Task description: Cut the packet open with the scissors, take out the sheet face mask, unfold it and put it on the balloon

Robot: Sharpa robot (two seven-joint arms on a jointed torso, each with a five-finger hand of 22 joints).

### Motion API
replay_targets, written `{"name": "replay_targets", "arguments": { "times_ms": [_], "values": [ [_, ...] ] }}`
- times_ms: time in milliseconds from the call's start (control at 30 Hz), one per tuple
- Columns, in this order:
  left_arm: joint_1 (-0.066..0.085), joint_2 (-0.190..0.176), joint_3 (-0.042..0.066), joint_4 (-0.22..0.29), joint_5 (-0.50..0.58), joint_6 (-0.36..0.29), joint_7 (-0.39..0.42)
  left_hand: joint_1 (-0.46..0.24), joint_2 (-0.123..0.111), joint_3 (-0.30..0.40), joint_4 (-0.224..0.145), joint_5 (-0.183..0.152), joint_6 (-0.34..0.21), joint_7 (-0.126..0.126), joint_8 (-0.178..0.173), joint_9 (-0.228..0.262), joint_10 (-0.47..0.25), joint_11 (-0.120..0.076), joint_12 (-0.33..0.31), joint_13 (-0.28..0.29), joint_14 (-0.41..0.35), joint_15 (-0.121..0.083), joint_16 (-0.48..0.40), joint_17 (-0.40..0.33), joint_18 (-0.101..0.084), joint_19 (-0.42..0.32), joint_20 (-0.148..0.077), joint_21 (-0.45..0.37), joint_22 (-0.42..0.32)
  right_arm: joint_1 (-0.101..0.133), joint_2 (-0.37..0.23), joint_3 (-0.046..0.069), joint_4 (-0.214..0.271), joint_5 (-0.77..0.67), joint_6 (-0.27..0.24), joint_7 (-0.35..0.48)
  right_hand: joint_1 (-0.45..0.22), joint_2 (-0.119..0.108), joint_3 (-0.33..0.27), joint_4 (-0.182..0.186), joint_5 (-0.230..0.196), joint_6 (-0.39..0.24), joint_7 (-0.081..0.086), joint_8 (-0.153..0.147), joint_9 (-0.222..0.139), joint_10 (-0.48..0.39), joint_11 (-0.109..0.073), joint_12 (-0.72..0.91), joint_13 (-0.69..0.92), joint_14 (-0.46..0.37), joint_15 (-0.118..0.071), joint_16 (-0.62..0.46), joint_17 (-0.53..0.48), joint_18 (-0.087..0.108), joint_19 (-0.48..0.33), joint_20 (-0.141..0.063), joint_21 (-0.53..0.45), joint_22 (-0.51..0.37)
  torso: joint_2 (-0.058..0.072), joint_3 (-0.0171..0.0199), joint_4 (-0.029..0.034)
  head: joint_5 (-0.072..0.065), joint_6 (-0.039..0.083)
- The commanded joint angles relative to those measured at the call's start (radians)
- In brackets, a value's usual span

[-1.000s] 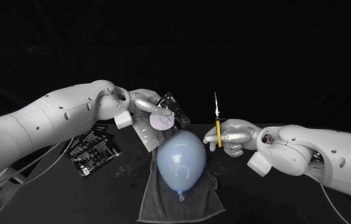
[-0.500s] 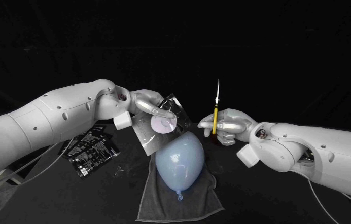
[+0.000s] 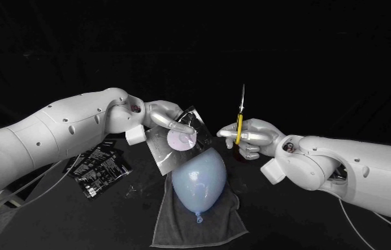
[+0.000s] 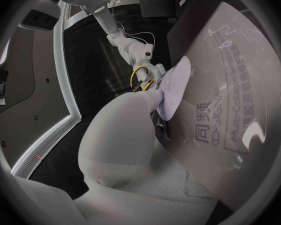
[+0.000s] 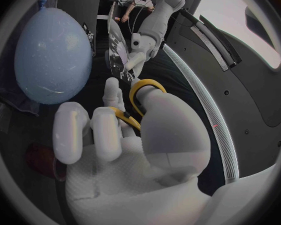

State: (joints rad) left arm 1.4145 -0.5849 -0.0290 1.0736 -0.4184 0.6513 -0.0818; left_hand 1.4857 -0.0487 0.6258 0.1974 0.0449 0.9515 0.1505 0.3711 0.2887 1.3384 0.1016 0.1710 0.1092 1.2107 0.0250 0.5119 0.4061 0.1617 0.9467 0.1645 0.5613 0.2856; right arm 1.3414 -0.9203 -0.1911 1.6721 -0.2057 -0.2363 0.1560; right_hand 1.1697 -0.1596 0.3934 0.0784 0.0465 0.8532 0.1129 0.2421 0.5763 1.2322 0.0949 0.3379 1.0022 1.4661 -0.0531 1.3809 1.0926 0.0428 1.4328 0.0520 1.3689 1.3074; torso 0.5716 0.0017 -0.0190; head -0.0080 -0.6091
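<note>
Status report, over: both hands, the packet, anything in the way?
Left hand holds packet raised, close to balloon. Right hand grips scissors, blades up, apart from packet. Nothing between scissors and packet.

A grey towel [image 3: 175,227] lies spread lengthwise on the black bench [image 3: 81,222] at lower centre of the frame, its near edge rumpled and its far end narrowing toward the middle of the picture. At centre left, a loose stack of black sachets [image 3: 101,168] with white print lies fanned out flat on the bench, well apart from the towel's left edge. Just right of centre, beside the towel's far right corner, sits a small dark red object [image 3: 242,156], low and rounded; it appears again as a dim red disc [image 5: 40,160] in the right wrist view, too shadowed to identify. Behind the bench the background is plain black.
</note>
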Motion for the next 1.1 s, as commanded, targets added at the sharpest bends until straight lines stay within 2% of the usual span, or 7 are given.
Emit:
{"name": "replay_targets", "arguments": {
  "times_ms": [33, 133, 367, 800, 1000, 1100],
  "values": [
    [0.003, 0.004, 0.001, 0.007, -0.010, 0.037, 0.002, 0.000, 0.007, -0.007, 0.000, 0.003, 0.004, 0.000, 0.003, 0.020, 0.026, -0.027, 0.006, 0.001, -0.009, -0.001, 0.003, 0.001, 0.015, -0.009, 0.000, 0.003, 0.001, 0.000, 0.007, 0.001, -0.002, 0.006, 0.043, 0.017, 0.004, -0.008, -0.020, 0.008, 0.002, -0.024, 0.007, -0.014, -0.004, 0.233, -0.068, 0.515, 0.012, 0.025, 0.009, 0.007, 0.005, 0.013, 0.001, 0.010, 0.005, 0.093, 0.000, -0.0006, 0.0020, -0.001, -0.001],
    [0.003, 0.005, 0.001, 0.011, -0.011, 0.044, -0.001, 0.000, 0.008, -0.007, 0.000, 0.003, 0.004, 0.000, 0.003, 0.021, 0.025, -0.027, 0.007, 0.001, -0.010, -0.001, 0.005, 0.002, 0.015, -0.010, 0.000, 0.005, 0.002, 0.000, 0.015, 0.001, -0.007, 0.004, 0.046, 0.015, 0.014, -0.006, -0.038, 0.018, 0.002, -0.040, 0.011, -0.027, -0.009, 0.233, -0.064, 0.529, 0.030, 0.027, 0.012, 0.012, 0.014, 0.011, 0.005, 0.013, 0.010, 0.098, 0.000, -0.0007, 0.0020, -0.001, -0.001],
    [0.003, 0.008, 0.001, 0.018, -0.012, 0.050, -0.004, 0.000, 0.008, -0.007, 0.000, 0.003, 0.004, 0.000, 0.003, 0.021, 0.025, -0.027, 0.007, 0.001, -0.010, -0.001, 0.005, 0.002, 0.015, -0.010, 0.000, 0.005, 0.002, 0.000, 0.034, 0.001, -0.022, -0.007, 0.051, 0.002, 0.026, -0.004, -0.059, 0.030, 0.002, -0.050, 0.015, -0.038, -0.015, 0.236, -0.061, 0.552, 0.055, 0.028, 0.015, 0.018, 0.025, 0.010, 0.009, 0.016, 0.015, 0.104, 0.001, -0.0016, 0.0014, 0.000, -0.002],
    [0.004, 0.014, 0.001, 0.025, -0.012, 0.055, -0.002, 0.000, 0.008, -0.007, 0.000, 0.003, 0.004, 0.000, 0.003, 0.021, 0.025, -0.027, 0.007, 0.001, -0.010, -0.001, 0.005, 0.002, 0.015, -0.010, 0.000, 0.005, 0.002, -0.003, 0.055, 0.001, -0.034, -0.030, 0.059, -0.018, 0.034, 0.001, -0.067, 0.036, 0.002, -0.048, 0.015, -0.039, -0.016, 0.237, -0.061, 0.558, 0.063, 0.029, 0.015, 0.021, 0.029, 0.009, 0.010, 0.017, 0.017, 0.107, 0.001, -0.0010, 0.0005, 0.002, -0.004],
    [0.005, 0.018, 0.001, 0.022, -0.007, 0.055, -0.007, 0.000, 0.008, -0.007, 0.000, 0.003, 0.004, 0.000, 0.003, 0.021, 0.025, -0.027, 0.007, 0.001, -0.010, -0.001, 0.005, 0.002, 0.015, -0.010, 0.000, 0.005, 0.002, -0.004, 0.057, 0.001, -0.025, -0.048, 0.076, -0.027, 0.050, 0.009, -0.087, 0.048, 0.002, -0.022, 0.011, -0.031, -0.016, 0.240, -0.063, 0.576, 0.085, 0.030, 0.014, 0.025, 0.037, 0.008, 0.014, 0.017, 0.022, 0.113, 0.000, -0.0004, 0.0000, 0.002, -0.004],
    [0.005, 0.021, 0.001, 0.018, -0.007, 0.054, -0.014, 0.001, 0.008, -0.008, 0.000, 0.003, 0.003, 0.000, 0.002, 0.022, 0.025, -0.027, 0.008, 0.003, -0.013, -0.001, 0.009, 0.005, 0.015, -0.012, 0.000, 0.009, 0.005, -0.005, 0.058, 0.001, -0.022, -0.059, 0.086, -0.032, 0.064, 0.020, -0.099, 0.057, 0.002, 0.003, 0.007, -0.023, -0.016, 0.257, -0.067, 0.649, 0.143, 0.035, 0.011, 0.038, 0.066, 0.004, 0.025, 0.016, 0.037, 0.126, -0.001, -0.0004, 0.0008, 0.002, -0.004]
  ]
}}
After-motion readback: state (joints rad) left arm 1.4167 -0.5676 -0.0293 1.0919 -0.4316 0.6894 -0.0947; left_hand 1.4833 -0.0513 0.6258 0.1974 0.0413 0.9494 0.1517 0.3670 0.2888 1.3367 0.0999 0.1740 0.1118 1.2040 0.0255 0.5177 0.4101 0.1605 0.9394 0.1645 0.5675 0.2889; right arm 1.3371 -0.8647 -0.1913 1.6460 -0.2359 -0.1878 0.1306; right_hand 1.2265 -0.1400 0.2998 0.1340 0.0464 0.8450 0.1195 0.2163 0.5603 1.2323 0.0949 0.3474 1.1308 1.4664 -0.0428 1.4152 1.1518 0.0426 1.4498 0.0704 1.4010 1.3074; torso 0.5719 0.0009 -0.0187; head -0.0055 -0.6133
